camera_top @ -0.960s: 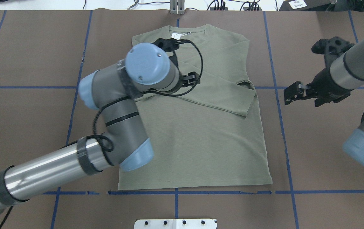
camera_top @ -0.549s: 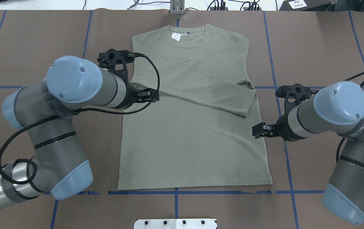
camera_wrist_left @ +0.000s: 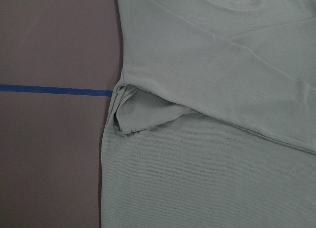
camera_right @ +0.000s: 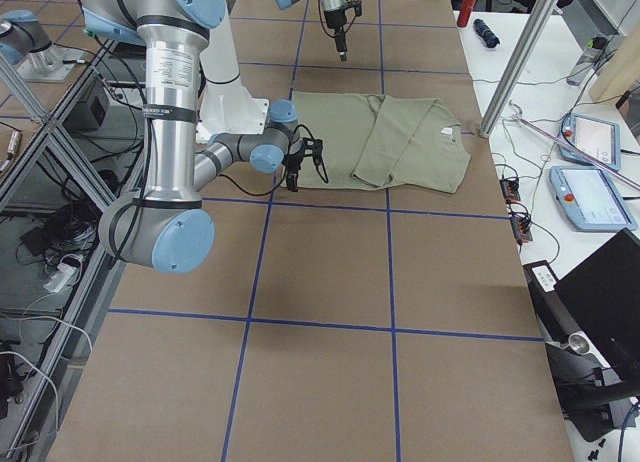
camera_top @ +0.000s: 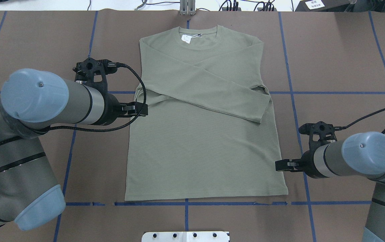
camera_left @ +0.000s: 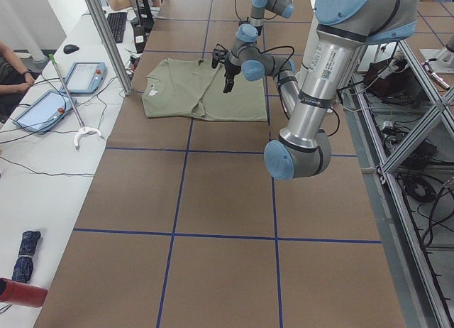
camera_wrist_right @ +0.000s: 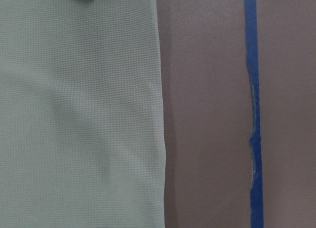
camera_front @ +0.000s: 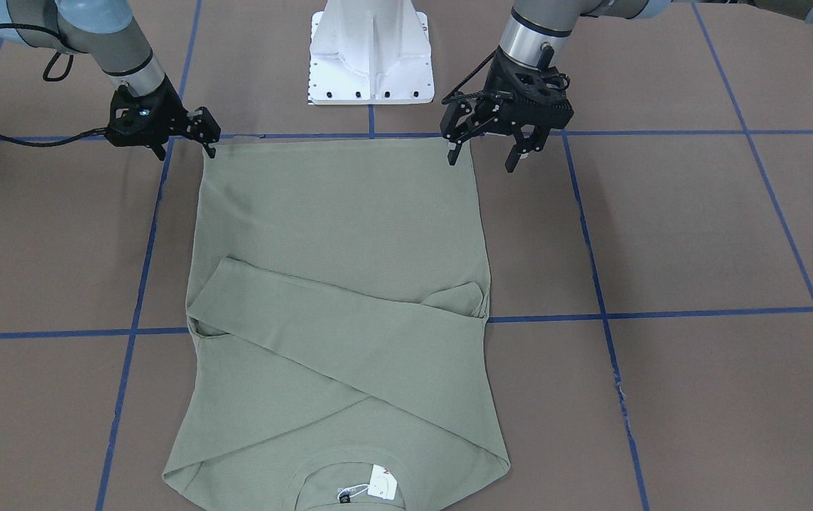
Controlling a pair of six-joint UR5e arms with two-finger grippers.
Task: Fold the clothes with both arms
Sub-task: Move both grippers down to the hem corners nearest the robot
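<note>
Shirt (camera_top: 205, 151), sage green and long-sleeved, lies flat on the brown table (camera_top: 27, 50). In the overhead view its collar is at 12 o'clock and its hem at 6 o'clock. Both sleeves are folded across the chest, and the upper sleeve (camera_top: 212, 97) slants down toward 4 o'clock. A white tag (camera_top: 187, 38) shows inside the neckline.

The left gripper (camera_front: 483, 155) has its two fingers spread wide apart with nothing between them. In the overhead view it sits at the shirt's 9 o'clock edge, beside the spot where a cuff (camera_wrist_left: 143, 112) bunches at the side seam. It appears raised above the cloth rather than on it.

The right gripper (camera_front: 187, 150) also has its fingers parted and empty. In the overhead view it is at about 4 o'clock of the shirt, just outside the side edge and above the hem corner. Its wrist camera looks down on that straight edge, with blue tape (camera_wrist_right: 253, 109) on bare table at 3 o'clock. No contact with the fabric shows.
</note>
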